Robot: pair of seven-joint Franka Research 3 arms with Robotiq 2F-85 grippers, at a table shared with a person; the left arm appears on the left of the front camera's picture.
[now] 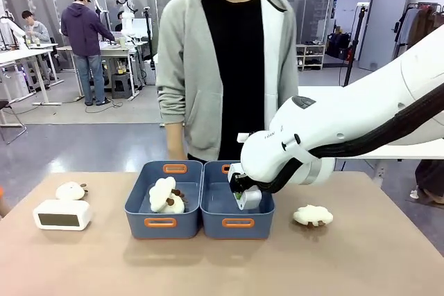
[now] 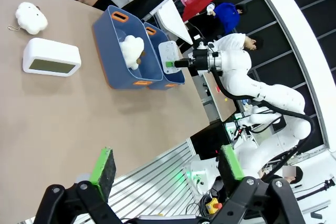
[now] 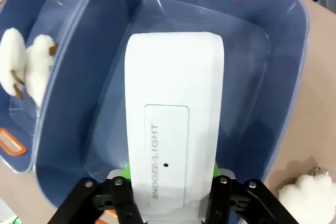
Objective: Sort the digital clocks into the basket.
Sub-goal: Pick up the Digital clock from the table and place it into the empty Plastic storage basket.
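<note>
Jaws of the left gripper (image 2: 167, 163) are standing wide apart with nothing between them. That arm is hovering above the near edge of the table (image 1: 222, 268), well to the left of the right basket (image 1: 238, 221), probably waiting for its turn.

Farther in, the other clock (image 1: 62, 215) is sitting upright on the table, well to the left of the right basket and beyond the left basket (image 1: 161, 221), which is touching it side to side. That clock is not yet sorted. Two plush toys are lying in the left basket, and another plush toy (image 1: 312, 215) is lying just to the right of the right basket.

Inside the right basket, the right gripper (image 1: 240, 199) is holding the clock (image 3: 173, 103). The green pads are pressing on its two long sides near one end, and the snooze face is turned towards the wrist. The clock is held roughly flat within the walls, likely so that it needs only a short drop to land inside; whether it is touching the floor I cannot tell. The right arm (image 1: 361, 123) is sloping down from the right, with the wrist bending the fingers down into the basket.

Beyond the right basket, a person (image 1: 229, 67) is standing at the far edge.
</note>
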